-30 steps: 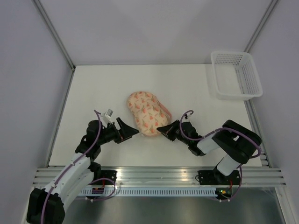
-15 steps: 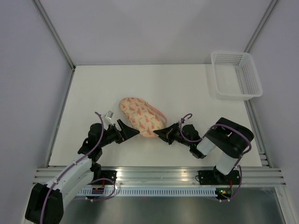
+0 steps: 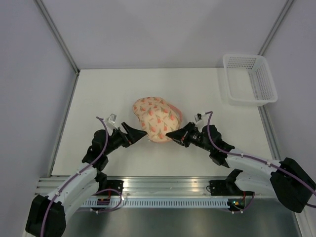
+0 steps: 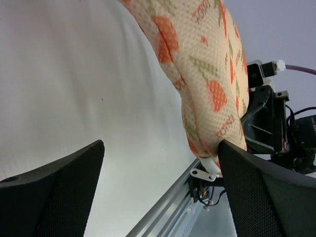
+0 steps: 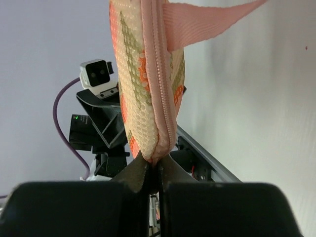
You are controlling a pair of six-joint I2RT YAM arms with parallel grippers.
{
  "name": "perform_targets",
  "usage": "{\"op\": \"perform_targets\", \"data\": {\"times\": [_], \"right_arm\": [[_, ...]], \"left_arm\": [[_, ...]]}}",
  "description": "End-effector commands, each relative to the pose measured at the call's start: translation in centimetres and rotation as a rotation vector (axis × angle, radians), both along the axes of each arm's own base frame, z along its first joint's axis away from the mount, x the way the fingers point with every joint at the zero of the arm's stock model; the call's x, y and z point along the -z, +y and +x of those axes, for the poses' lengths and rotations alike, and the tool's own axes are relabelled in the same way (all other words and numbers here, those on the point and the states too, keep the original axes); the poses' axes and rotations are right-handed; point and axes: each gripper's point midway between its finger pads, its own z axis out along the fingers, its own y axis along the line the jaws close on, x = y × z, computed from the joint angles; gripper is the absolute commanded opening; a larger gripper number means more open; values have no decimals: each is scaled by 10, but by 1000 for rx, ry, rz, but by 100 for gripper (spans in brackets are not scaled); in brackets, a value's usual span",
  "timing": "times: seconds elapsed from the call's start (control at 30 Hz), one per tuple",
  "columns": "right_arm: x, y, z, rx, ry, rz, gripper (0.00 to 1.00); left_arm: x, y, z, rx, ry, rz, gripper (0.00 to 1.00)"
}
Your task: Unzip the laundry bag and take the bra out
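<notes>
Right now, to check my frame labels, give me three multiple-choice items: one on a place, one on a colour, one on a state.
1. Where is the white basket? A) far right corner of the table B) between the arms C) at the near edge
2. What colour is the zipper rim of the laundry bag? A) blue B) pink C) black
3. The right gripper is: A) open B) shut on the laundry bag C) holding the basket

Answers: A, the top view shows it there; B, the right wrist view shows pink; B, it pinches the rim.
</notes>
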Motion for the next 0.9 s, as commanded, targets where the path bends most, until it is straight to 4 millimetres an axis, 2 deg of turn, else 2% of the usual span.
{"op": "perform_targets", "data": {"times": [0.0,0.3,0.43,0.63,0.7,0.77,0.8,0.87], "right_arm": [[-5,1,-15,-82,-31,-82,0],[-7,-4,-22,-86,-36,-58,1],[-10,-4,-22,-85,-45,-46,0],[-15,-3,-20,-72,-49,-12,0],[-18,-3,-19,-68,-56,-4,0],[-19,-3,-20,-73,-59,-4,0],[-20,-3,-20,-74,-63,-6,0],[-18,-4,-21,-77,-64,-23,0]], "left_arm": [[-27,6,17,-92,-74,-61,100],[-54,-13,14,-46,-95,-202,100],[-56,-26,13,-11,-72,-222,99],[-54,-51,1,67,-26,-225,98],[-53,-52,-1,66,-28,-225,95],[-54,-51,-2,64,-38,-226,82],[-55,-50,-1,56,-47,-220,70],[-54,-49,-1,50,-47,-207,57]]}}
